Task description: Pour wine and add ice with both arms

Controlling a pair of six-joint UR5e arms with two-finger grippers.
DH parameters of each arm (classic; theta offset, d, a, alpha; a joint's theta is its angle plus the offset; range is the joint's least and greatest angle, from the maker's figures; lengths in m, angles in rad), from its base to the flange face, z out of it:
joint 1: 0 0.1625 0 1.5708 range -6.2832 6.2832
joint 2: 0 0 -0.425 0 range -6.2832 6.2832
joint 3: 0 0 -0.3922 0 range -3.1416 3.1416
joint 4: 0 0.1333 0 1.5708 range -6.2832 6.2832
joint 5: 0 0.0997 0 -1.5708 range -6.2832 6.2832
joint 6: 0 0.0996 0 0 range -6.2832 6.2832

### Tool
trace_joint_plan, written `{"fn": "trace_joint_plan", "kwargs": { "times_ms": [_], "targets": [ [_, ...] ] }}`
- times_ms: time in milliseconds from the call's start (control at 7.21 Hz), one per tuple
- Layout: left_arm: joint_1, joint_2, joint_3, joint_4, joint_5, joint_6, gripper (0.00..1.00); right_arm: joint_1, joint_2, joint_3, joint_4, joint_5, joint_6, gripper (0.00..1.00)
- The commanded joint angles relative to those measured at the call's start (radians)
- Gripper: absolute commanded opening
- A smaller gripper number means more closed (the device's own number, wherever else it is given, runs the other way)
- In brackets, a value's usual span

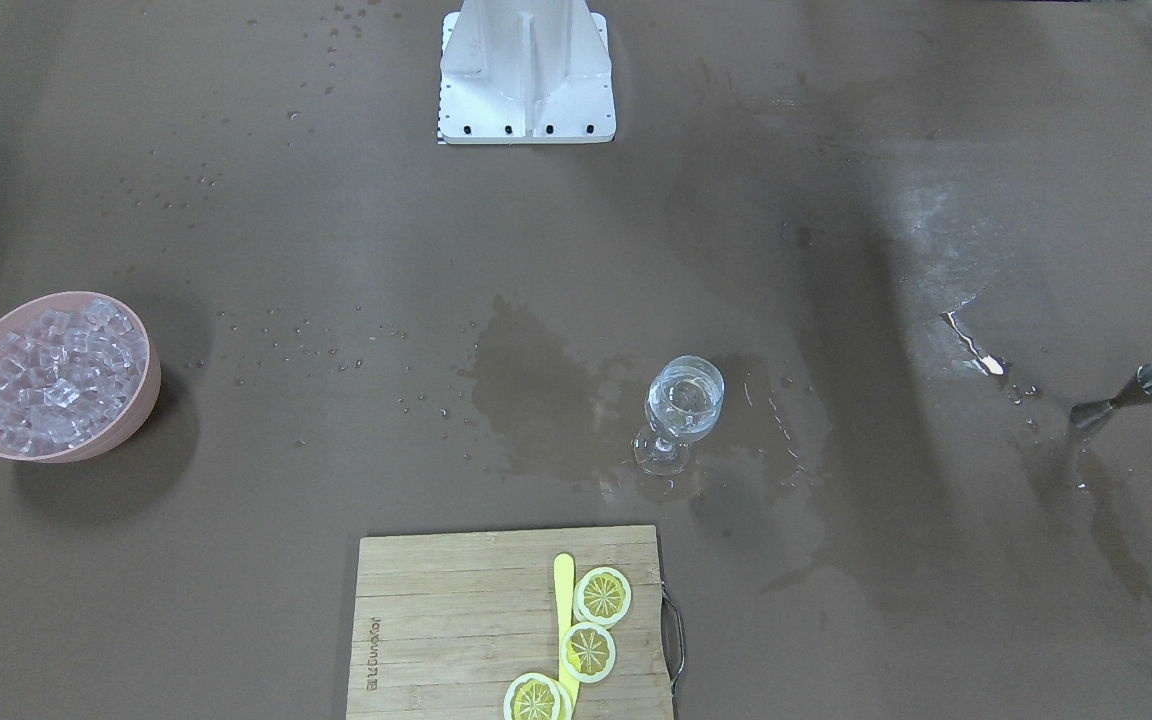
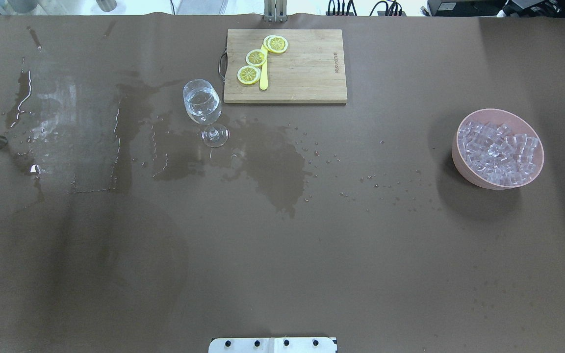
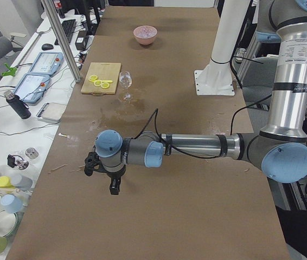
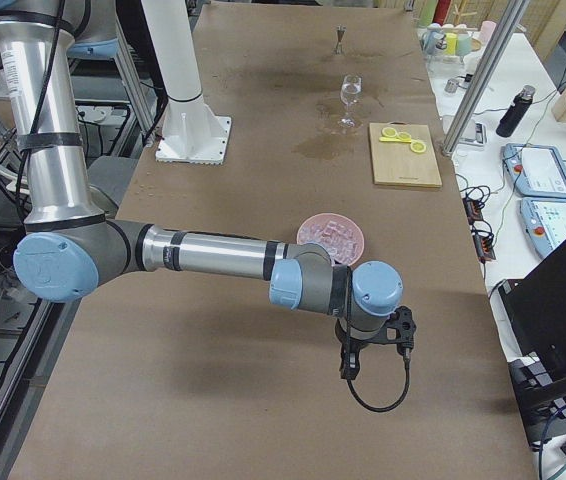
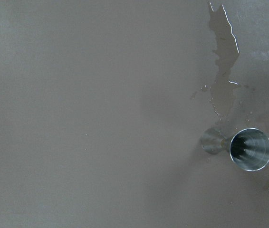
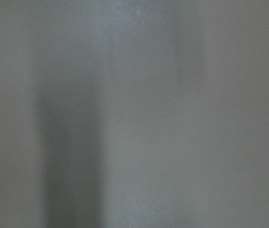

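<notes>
A clear stemmed glass stands upright near the table's middle, with clear wine low in its bowl. Ice cubes fill a pink bowl at the robot's right end. The left arm holds its gripper above the table's left end, pointing down. I cannot tell if it is open. The right arm holds its gripper above the right end, beyond the bowl. I cannot tell its state either. Neither gripper shows in the overhead or front views.
A steel jigger stands at the left end. A wooden cutting board carries four lemon slices and a yellow stick. Wet patches spread around the glass. The white base plate is at the robot's side.
</notes>
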Motion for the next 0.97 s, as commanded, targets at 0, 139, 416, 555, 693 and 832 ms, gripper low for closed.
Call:
{"fn": "trace_joint_plan", "kwargs": {
  "times_ms": [0,139,416,555,693,832],
  "targets": [
    [0.0,-0.001,-0.003,0.003,0.001,-0.001,0.98,0.001,0.004,0.003,0.0,0.003,0.001,1.0],
    [0.0,0.0,-0.003,0.002,0.008,0.0,0.98,0.0,0.01,0.002,-0.003,0.005,0.002,1.0],
    [-0.001,0.008,-0.01,0.003,0.008,0.0,0.98,0.0,0.016,0.009,-0.003,0.012,0.016,1.0],
    [-0.006,0.011,-0.034,0.003,0.011,-0.01,0.98,0.0,0.016,0.024,-0.003,0.013,0.016,1.0],
    [-0.006,0.013,-0.081,0.002,0.047,-0.13,0.98,-0.007,0.018,0.037,-0.002,0.009,0.016,1.0],
    [-0.006,0.013,-0.15,-0.009,0.06,-0.223,0.98,-0.004,0.042,0.055,-0.003,0.006,0.015,1.0]
  ]
}}
